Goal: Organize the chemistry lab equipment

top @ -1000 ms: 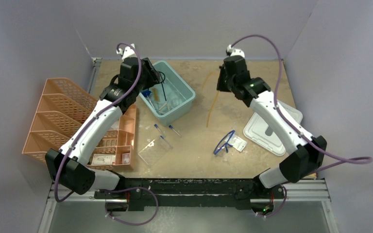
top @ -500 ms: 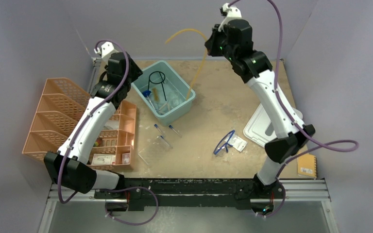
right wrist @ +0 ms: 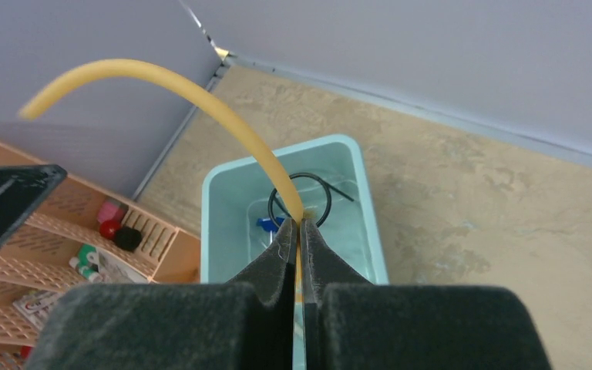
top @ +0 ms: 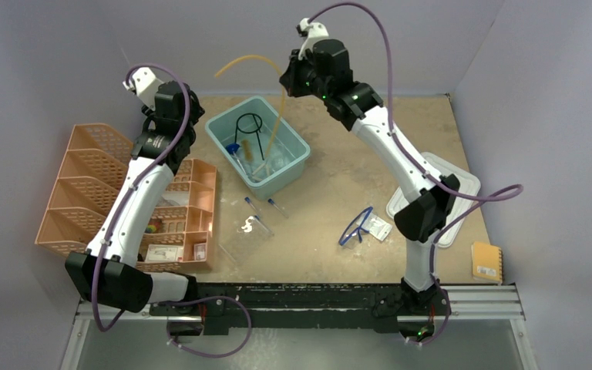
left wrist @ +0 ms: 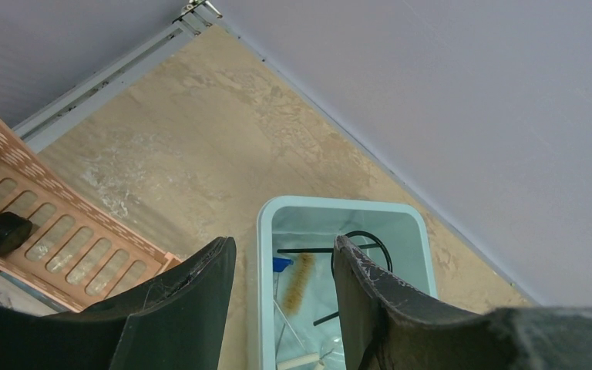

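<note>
My right gripper (top: 287,83) is shut on the amber rubber tubing (top: 248,60) and holds it high over the teal bin (top: 299,151). One end arcs left and the other hangs down into the bin. In the right wrist view the gripper (right wrist: 299,223) pinches the tubing (right wrist: 185,89) above the bin (right wrist: 210,223). The bin holds the black wire ring stand (top: 248,123) and a bristle brush (left wrist: 297,281). My left gripper (top: 187,102) is open and empty left of the bin, as the left wrist view (left wrist: 285,243) shows. Three blue-capped tubes (top: 254,206), a clear rack (top: 239,237) and blue-framed safety glasses (top: 354,225) lie on the table.
The orange mesh organizer (top: 96,177) and its compartment tray (top: 193,220) stand at the left. The pale grey lid (top: 462,185) lies at the right under my right arm. A small white packet (top: 380,227) lies by the glasses and an orange notebook (top: 486,262) at the near right.
My right gripper lifted the tubing off the table and swung it left over the bin. My left gripper drew back left from the bin, with the ring stand inside.
</note>
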